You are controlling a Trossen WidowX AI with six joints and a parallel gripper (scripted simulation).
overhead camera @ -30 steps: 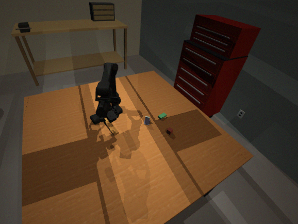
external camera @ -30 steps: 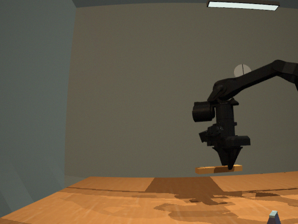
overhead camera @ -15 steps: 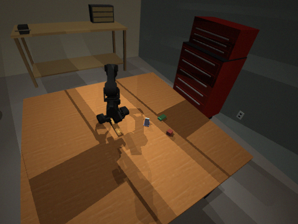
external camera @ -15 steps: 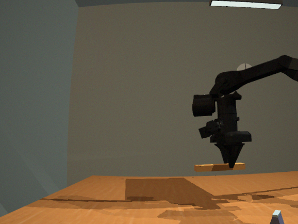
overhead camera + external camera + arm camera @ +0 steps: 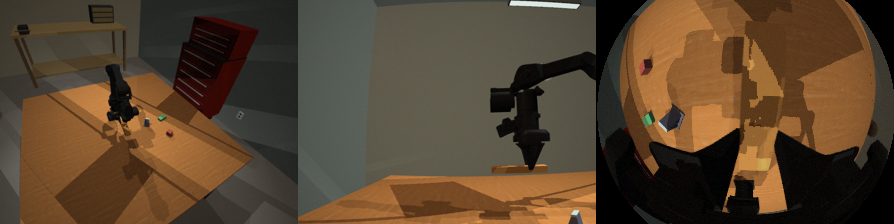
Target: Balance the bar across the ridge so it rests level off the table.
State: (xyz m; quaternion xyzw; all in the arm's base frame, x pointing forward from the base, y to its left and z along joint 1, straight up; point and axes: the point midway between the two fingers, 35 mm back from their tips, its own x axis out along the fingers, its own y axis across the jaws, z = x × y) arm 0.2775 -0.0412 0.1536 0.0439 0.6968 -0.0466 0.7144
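Desk (image 5: pixel 77 160) (image 5: pixel 458 191) (image 5: pixel 706 80) w/ shadows; hand (image 5: pixel 531 167) (image 5: pixel 757 133) is gripping bar (image 5: pixel 512 169) (image 5: pixel 763 115) above it. Ridge (image 5: pixel 146 122) (image 5: pixel 575 217) (image 5: pixel 671 119) stands apart, green block (image 5: pixel 162 117) (image 5: pixel 648 118) and red cube (image 5: pixel 169 132) (image 5: pixel 645 67) near it.

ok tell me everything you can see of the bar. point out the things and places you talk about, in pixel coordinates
The bar (image 5: pixel 512 169) (image 5: pixel 763 164) is a long, straight, square-edged piece, orange-brown and wood-like, with no separate parts visible. It hangs about level above the table (image 5: pixel 442 193), shut between the fingertips of the gripper (image 5: pixel 530 168) (image 5: pixel 757 134), nearer one end in the exterior view. Patches of shadow cross it.
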